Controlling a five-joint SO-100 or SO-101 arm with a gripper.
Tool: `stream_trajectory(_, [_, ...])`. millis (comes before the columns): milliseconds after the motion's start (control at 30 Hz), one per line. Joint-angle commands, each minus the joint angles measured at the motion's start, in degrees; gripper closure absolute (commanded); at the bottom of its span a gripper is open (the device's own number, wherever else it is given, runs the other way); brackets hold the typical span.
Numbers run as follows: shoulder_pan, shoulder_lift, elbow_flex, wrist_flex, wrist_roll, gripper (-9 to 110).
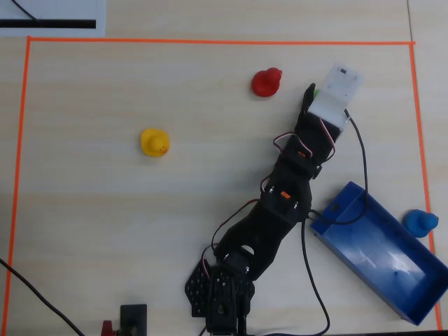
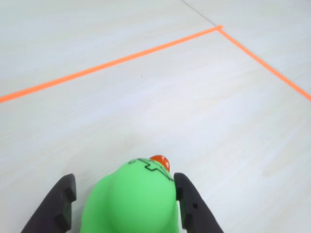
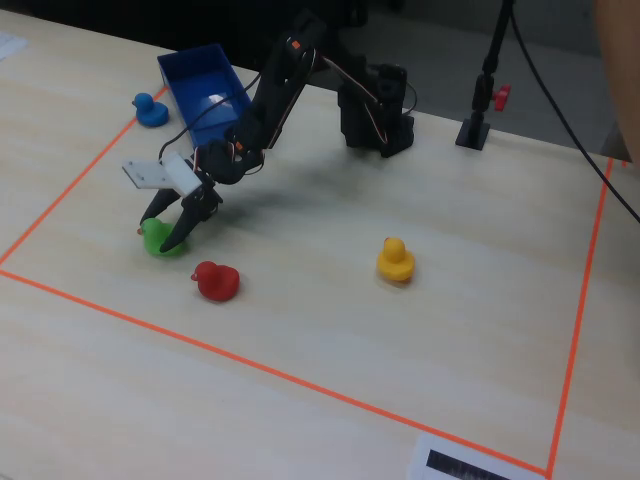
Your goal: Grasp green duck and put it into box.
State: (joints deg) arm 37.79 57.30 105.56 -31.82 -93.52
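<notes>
The green duck [image 2: 138,201] sits on the pale table between my gripper's [image 2: 124,178] two black fingers, orange beak pointing away. The right finger [image 2: 187,196] touches its side, while a gap shows at the left finger [image 2: 60,201], so the gripper is open around it. The fixed view shows the gripper [image 3: 158,234] lowered over the green duck [image 3: 153,240] near the tape's left corner. From overhead only a green sliver [image 1: 316,92] shows beside the white wrist mount. The blue box [image 1: 381,248] lies at the lower right, and at the back left in the fixed view [image 3: 190,70].
A red duck [image 1: 266,82] stands close to the gripper, seen also as the red duck [image 3: 215,281] in the fixed view. A yellow duck [image 1: 155,143] sits mid-table. A blue duck [image 1: 420,222] rests outside the box. Orange tape [image 1: 210,41] frames the area; cables [image 1: 362,161] trail past the box.
</notes>
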Motion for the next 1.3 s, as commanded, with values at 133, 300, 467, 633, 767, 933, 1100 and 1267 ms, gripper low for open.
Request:
stream_trajectory(133, [0.09,-0.62,-2.99,1.32,-1.67,73])
stream_trajectory(300, [0.35,-1.49,-3.6,1.41,-1.93,73])
stream_trajectory(467, [0.62,-1.49,-3.69,0.7,-4.04,77])
stream_trajectory(633, [0.97,-0.7,-3.6,1.32,-4.39,80])
stream_trajectory(767, [0.88,0.7,-2.81,2.64,-4.39,90])
stream_trajectory(933, [0.7,2.64,-1.58,4.13,-3.96,101])
stream_trajectory(1100, [1.41,4.57,-0.44,5.1,-4.39,101])
stream_trajectory(1267, [2.37,9.93,-0.26,10.2,-3.69,101])
